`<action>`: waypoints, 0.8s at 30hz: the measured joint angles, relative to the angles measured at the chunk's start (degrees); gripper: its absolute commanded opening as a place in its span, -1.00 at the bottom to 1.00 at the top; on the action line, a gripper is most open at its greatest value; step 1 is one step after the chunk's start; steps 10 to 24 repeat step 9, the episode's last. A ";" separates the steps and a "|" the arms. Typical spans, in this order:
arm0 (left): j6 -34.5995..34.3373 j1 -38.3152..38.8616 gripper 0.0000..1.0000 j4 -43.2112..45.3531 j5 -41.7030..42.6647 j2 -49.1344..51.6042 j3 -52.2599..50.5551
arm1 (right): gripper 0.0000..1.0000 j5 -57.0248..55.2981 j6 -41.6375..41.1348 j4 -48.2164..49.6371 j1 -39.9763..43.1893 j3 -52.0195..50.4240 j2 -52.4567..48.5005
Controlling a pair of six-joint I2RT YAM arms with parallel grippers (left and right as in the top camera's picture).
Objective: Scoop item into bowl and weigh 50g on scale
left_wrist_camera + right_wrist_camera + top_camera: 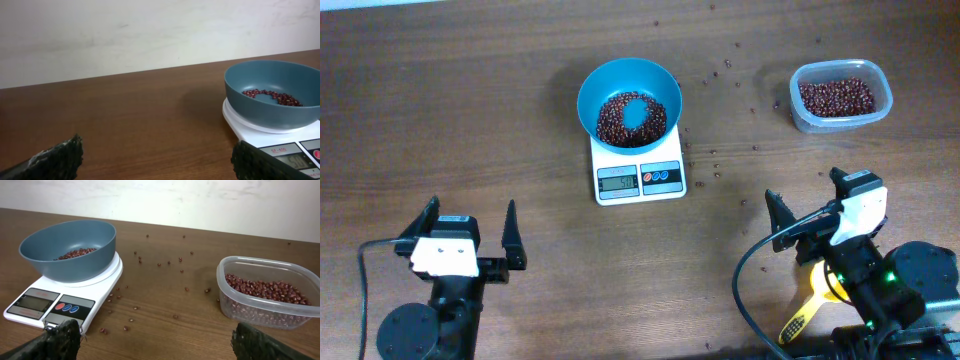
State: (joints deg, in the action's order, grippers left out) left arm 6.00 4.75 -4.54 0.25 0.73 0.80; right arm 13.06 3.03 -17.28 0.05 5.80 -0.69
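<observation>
bowl [629, 83]: matt plastic | tub [841, 95]: clear plastic | table [470, 120]: wood

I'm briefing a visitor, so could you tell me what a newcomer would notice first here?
The teal bowl of reddish-brown beans on the white scale, centre of the overhead view, stands out first. Loose beans lie scattered between it and the clear tub at upper right.

1 bowl [592, 88], 1 scale [640, 181], 1 tub [883, 92], 2 grippers [470, 213] [804, 190]
</observation>
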 measured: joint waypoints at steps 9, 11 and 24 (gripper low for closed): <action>0.00 0.00 0.97 0.00 0.00 0.00 0.00 | 0.98 0.02 0.04 0.00 0.00 0.00 0.00; 0.00 0.00 0.97 0.00 0.00 0.00 0.00 | 0.98 0.02 0.04 0.00 0.00 0.00 0.00; 0.00 0.00 0.97 0.00 0.00 0.00 0.00 | 0.98 0.02 0.04 0.00 0.00 0.00 0.00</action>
